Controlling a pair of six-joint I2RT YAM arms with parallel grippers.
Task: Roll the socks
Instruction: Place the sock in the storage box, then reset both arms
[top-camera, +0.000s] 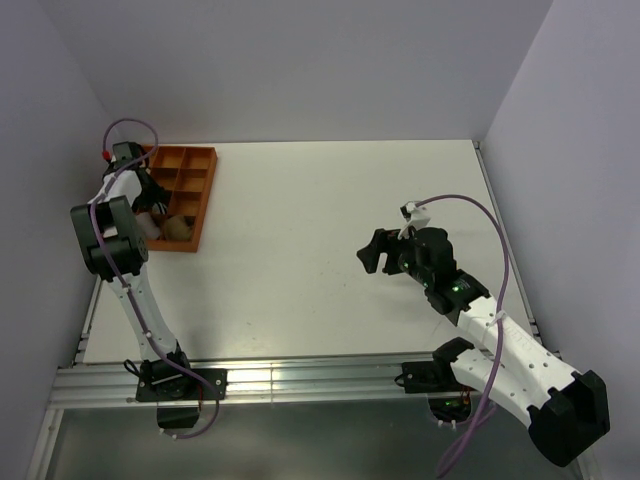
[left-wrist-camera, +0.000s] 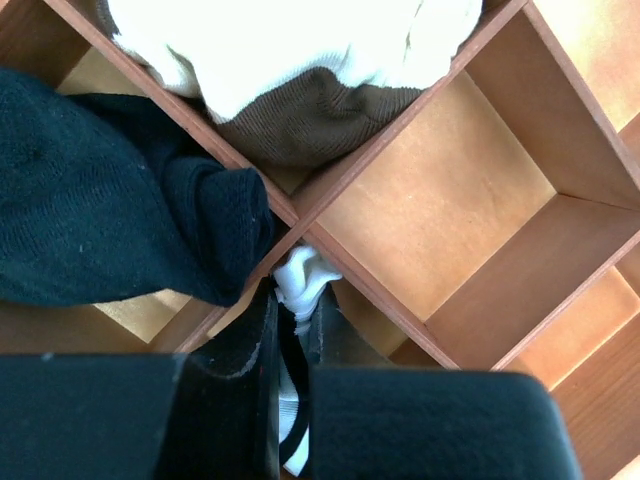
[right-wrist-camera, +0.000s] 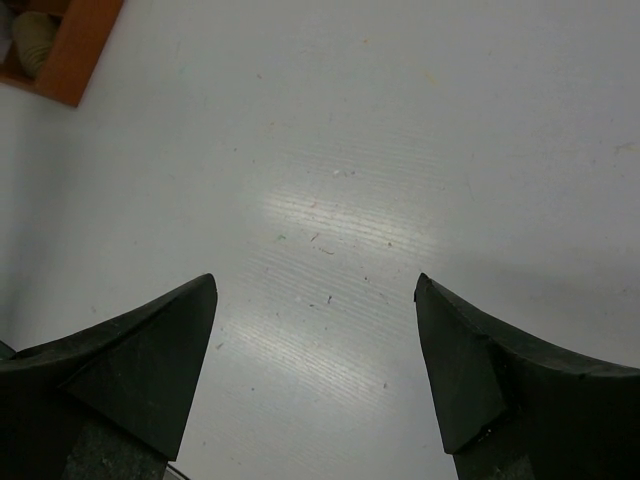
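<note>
Low in the left wrist view, a striped white sock (left-wrist-camera: 300, 272) is pinched by the left end effector (left-wrist-camera: 293, 310) inside a box compartment. It could be snagged there and dropped. Nothing is held by the wide-open right end effector (right-wrist-camera: 315, 282).

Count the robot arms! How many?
2. The left arm reaches into the orange box, the left gripper pinching a white striped sock. The right arm hangs over the table, the right gripper open. None hidden.
</note>
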